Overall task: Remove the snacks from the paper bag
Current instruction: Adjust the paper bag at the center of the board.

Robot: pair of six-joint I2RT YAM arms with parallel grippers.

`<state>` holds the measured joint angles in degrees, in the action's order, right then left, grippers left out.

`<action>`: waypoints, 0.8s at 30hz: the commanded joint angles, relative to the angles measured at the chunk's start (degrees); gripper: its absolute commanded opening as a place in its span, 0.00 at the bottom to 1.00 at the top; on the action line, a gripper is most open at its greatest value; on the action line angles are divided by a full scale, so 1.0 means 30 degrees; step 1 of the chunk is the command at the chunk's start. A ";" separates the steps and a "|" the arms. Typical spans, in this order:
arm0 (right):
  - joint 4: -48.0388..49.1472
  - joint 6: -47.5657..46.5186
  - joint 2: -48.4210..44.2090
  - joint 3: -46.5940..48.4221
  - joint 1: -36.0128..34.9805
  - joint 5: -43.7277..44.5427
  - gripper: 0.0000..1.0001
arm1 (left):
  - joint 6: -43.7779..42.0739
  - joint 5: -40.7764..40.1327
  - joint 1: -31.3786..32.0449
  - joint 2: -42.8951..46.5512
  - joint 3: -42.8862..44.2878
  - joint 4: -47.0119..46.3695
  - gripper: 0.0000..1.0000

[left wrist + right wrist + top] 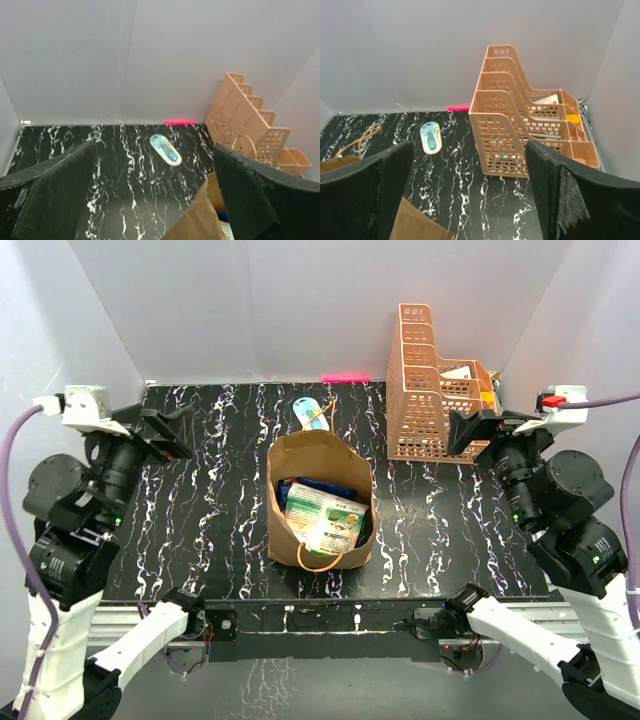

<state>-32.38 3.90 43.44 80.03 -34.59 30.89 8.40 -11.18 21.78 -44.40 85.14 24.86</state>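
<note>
Paper bag [300, 455] stood upright at table centre, mouth open upward; snacks [326, 520] all lay inside it, a green-and-white packet on top, a blue one beneath toward 11 o'clock; none was out yet. Left gripper [168, 433] hung at the bag's 10 o'clock, well apart, jaws spread wide and empty; right gripper [478, 427] hung at its 2 o'clock, likewise spread and empty, near the orange basket [430, 380]. Small blue-white oval [312, 412] lay at the bag's 12 o'clock; not a target.

Judgement: the step in hand was the first reach; one arm should descend straight through the mouth and pinch the top packet by an edge, not its flat face; the other should pin the rim, since the light bag would likely lift or tip; the handles at 6 and 12 o'clock could snag a finger.
</note>
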 commanded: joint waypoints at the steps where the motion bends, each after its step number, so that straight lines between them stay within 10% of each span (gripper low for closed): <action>1: -0.1306 0.1956 -0.0056 -0.0548 0.0931 -0.0187 0.98 | 0.0837 0.1062 -0.0330 -0.0828 -0.0952 -0.0048 0.98; 24: -0.3969 0.7781 -0.3819 -0.5363 0.4438 -0.8017 0.98 | 0.8856 1.5241 -0.1499 -0.8387 -0.4852 -0.4377 0.98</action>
<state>-46.50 25.47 34.72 64.99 -21.93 14.33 26.92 19.79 17.72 -67.24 71.00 20.16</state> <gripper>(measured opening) 0.982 0.983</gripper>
